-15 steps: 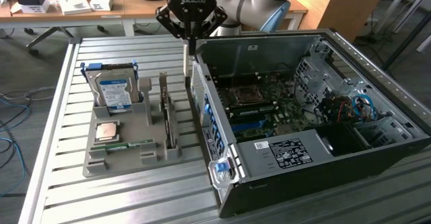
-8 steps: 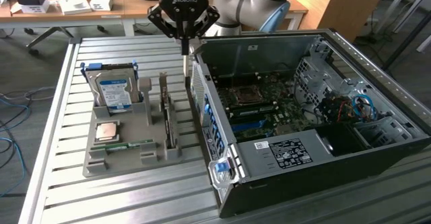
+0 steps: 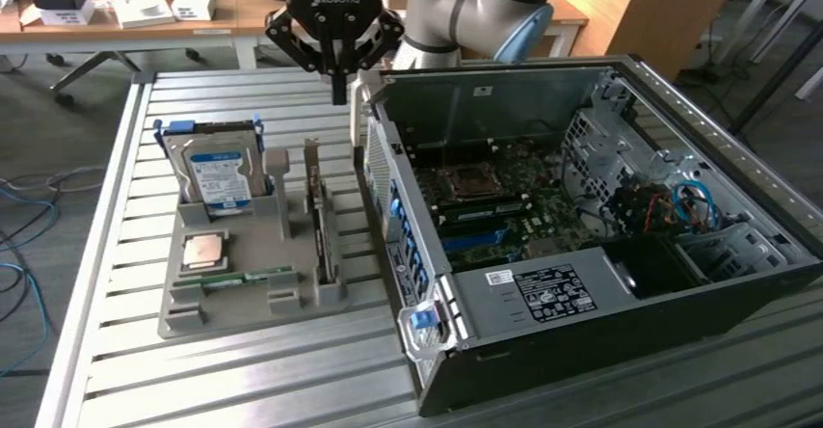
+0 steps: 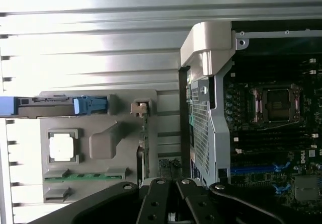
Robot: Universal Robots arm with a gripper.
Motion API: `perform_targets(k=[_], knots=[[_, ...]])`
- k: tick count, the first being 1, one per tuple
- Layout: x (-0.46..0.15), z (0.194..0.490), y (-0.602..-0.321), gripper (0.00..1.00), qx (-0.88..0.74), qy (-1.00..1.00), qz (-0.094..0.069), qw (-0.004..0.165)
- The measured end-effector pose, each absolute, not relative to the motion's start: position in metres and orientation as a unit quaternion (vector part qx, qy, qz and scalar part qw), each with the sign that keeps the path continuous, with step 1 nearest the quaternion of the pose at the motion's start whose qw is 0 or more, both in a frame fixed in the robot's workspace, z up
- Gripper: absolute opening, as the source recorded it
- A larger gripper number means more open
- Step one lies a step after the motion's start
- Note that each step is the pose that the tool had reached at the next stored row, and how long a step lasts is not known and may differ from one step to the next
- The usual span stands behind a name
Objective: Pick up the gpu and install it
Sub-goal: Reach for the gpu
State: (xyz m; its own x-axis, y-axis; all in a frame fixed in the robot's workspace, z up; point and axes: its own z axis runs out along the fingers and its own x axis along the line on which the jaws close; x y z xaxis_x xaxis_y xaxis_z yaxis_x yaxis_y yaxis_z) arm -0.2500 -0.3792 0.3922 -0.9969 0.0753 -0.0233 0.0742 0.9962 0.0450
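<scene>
The gpu point(image 3: 319, 224) is a thin dark card with a silvery bracket. It stands on edge in a slot of the grey parts holder point(image 3: 245, 312), between the hard drive and the computer case. My gripper point(image 3: 338, 93) hangs high above the gap between the holder and the case, shut with nothing between its fingers. In the wrist view the gpu point(image 4: 144, 143) appears edge-on, just ahead of my gripper point(image 4: 171, 186).
The open computer case point(image 3: 604, 254) lies on its side at the exterior view's right, motherboard point(image 3: 502, 206) exposed. The holder also carries a silver hard drive with blue label point(image 3: 216, 173), a processor chip point(image 3: 206, 252) and a green memory stick point(image 3: 238, 278). Behind the table stands a cluttered desk point(image 3: 129, 9).
</scene>
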Motion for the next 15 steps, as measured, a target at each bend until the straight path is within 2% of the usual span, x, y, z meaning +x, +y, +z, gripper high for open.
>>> perform_targets(k=[15], knots=[[-0.270,0.392,-0.377,0.11,0.037,0.999,0.022,0.012]])
